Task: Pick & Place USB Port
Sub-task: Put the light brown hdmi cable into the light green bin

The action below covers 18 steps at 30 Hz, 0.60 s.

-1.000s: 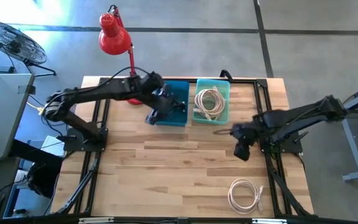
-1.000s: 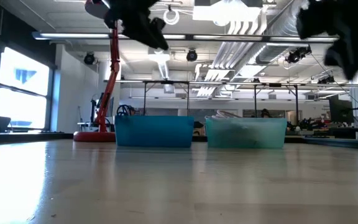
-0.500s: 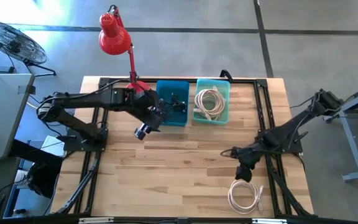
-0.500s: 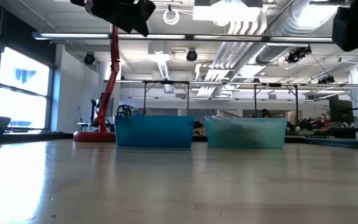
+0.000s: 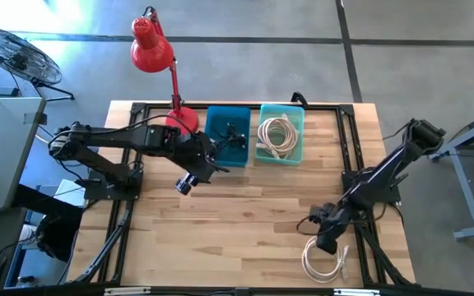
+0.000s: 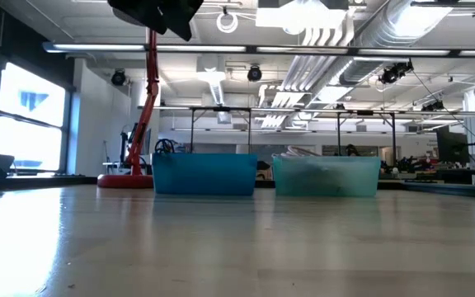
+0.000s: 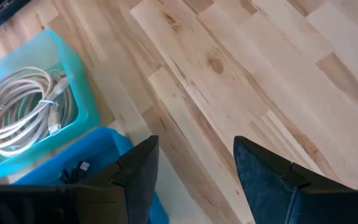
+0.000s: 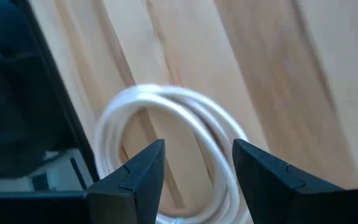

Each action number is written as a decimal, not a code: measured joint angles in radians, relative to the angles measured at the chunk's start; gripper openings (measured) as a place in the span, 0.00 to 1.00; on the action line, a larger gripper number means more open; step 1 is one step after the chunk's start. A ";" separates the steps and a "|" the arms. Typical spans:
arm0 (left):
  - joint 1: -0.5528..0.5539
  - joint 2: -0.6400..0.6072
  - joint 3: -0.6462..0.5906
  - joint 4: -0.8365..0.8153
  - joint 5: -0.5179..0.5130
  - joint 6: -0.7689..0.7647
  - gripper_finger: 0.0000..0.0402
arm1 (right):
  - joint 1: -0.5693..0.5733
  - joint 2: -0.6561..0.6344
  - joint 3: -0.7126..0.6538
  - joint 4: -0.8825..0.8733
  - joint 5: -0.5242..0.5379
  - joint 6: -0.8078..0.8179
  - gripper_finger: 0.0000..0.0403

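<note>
A coiled white USB cable lies flat on the table near its near right corner; it fills the right wrist view. My right gripper hovers open just over the coil's far side, fingers apart and touching nothing. My left gripper is open and empty over bare wood, just in front of the blue bin, which holds dark cables. Beside that bin stands a teal bin holding a beige cable coil. In the low view the left gripper shows at the top.
A red desk lamp stands with its base at the far edge, left of the blue bin. Black frame rails run along the table's sides. The wood between both arms is bare. Both bins sit at the far edge.
My left gripper has drawn back from above the blue bin toward the near left and stopped over the wood in front of it. My right gripper has swung from the table's right middle toward the near edge, ending above the white coil.
</note>
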 joint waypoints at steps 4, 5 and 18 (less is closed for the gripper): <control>0.003 0.000 0.000 0.000 -0.002 -0.019 0.50 | 0.025 0.061 0.000 0.025 -0.031 0.023 0.45; 0.003 0.000 0.000 0.000 -0.003 -0.020 0.50 | 0.032 0.075 0.000 0.033 -0.033 0.025 0.45; 0.003 0.000 0.000 0.000 0.001 -0.074 0.50 | 0.074 0.257 0.012 0.018 -0.045 -0.042 0.45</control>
